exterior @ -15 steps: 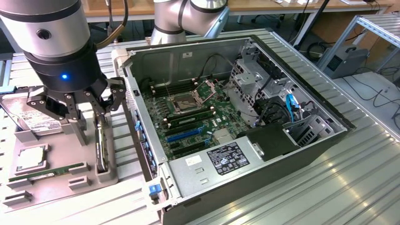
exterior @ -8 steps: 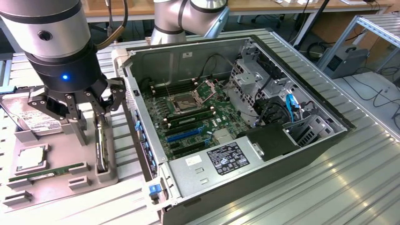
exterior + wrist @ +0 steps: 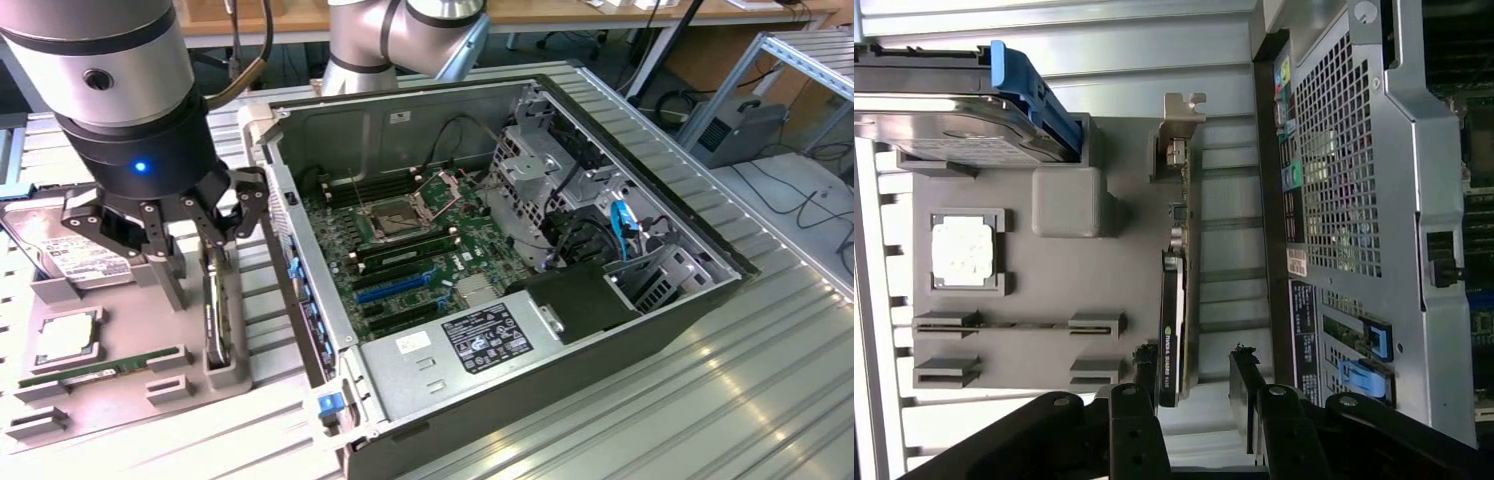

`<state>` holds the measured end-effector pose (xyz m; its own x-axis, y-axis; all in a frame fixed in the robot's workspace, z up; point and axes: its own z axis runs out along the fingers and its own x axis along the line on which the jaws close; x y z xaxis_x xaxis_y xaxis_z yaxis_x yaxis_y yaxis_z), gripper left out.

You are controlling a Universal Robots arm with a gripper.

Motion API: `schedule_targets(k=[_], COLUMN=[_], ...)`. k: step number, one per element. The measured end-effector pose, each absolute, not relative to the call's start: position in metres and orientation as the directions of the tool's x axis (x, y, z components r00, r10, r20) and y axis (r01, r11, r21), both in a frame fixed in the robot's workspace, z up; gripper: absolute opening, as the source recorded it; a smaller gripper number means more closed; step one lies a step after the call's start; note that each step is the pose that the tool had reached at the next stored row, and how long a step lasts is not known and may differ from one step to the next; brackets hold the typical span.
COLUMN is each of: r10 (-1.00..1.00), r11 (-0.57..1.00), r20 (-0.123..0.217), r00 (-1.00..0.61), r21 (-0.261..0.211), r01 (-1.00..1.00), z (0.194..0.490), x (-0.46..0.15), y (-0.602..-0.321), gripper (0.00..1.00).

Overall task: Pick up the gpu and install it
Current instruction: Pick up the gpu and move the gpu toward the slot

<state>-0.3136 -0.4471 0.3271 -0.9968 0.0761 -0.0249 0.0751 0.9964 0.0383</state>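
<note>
Hand (image 3: 180,240) spread open: in your exterior view it hangs over one gpu (image 3: 214,305), on edge in one grey moulded tray (image 3: 120,395) beside one metal case (image 3: 534,420). In your wrist view, two black fingers (image 3: 1134,420) flank the slim card's end.

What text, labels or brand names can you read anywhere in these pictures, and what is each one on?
No text reads for certain.
gpu: pale lettering along its edge, too blurred to read.
power supply label: print too small.
hard drive: label too small.
computer case: rear stickers blurred.
</note>
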Motion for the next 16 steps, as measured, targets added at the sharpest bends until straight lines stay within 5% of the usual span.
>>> schedule_targets(k=[16], r10=[0.076], r11=[0.996], r20=[-0.025], r00=[-0.997], r21=[0.038], r01=[0.075], z=[0.3207], x=[-0.3136], y=[-0.4462], gripper=[0.42])
